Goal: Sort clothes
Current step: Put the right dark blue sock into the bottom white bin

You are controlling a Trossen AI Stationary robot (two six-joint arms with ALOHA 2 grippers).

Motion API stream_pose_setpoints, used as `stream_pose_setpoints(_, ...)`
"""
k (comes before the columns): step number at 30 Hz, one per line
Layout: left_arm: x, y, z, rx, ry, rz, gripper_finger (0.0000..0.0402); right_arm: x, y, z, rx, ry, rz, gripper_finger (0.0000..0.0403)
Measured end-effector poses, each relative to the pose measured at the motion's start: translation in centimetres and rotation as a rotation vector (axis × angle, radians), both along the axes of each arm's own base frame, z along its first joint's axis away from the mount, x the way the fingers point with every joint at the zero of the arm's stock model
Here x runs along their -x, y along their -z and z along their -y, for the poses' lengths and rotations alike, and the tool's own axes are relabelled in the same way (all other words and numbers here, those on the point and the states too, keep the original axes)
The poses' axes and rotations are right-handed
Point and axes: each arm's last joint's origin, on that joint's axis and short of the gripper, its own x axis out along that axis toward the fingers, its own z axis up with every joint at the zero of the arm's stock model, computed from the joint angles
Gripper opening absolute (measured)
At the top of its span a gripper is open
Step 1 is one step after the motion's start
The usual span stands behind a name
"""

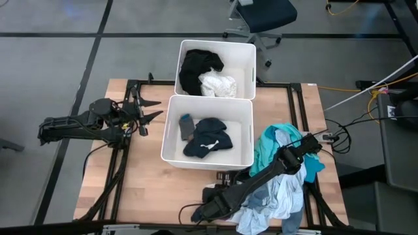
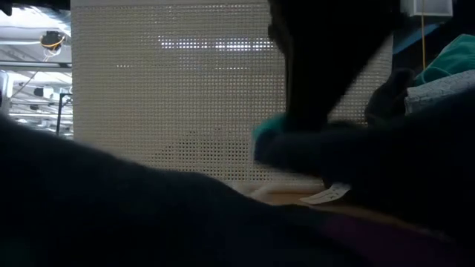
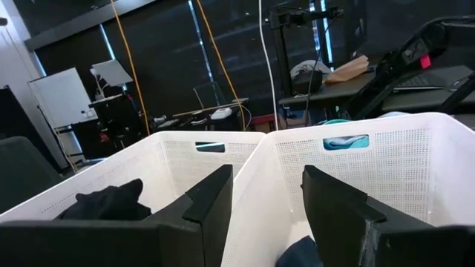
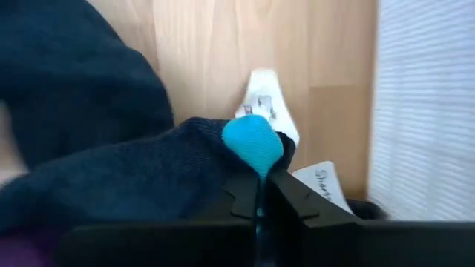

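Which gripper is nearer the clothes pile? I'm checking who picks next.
Right. The right gripper is down in the clothes pile, shut on a navy garment with a teal tip. The left gripper waits open beside the bins.

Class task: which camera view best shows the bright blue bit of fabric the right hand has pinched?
The right wrist view: the right hand is shut on the bright blue fabric tip of a navy garment, close up. The low view shows only a teal patch; the high view hides it; the left wrist view faces the bins.
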Motion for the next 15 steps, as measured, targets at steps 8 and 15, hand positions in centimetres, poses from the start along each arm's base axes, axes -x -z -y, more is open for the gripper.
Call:
stream_pose_setpoints(8,0.0,0.0,0.0,0.0,0.0,-0.001,0.015,0.7,-5.5,0.7,-0.005,0.035,0.114,0.0014)
stream_pose_setpoints(15,0.0,0.0,0.0,0.0,0.0,0.001,0.015,2.0,-9.9,1.7,0.009,0.097,0.241,0.0004)
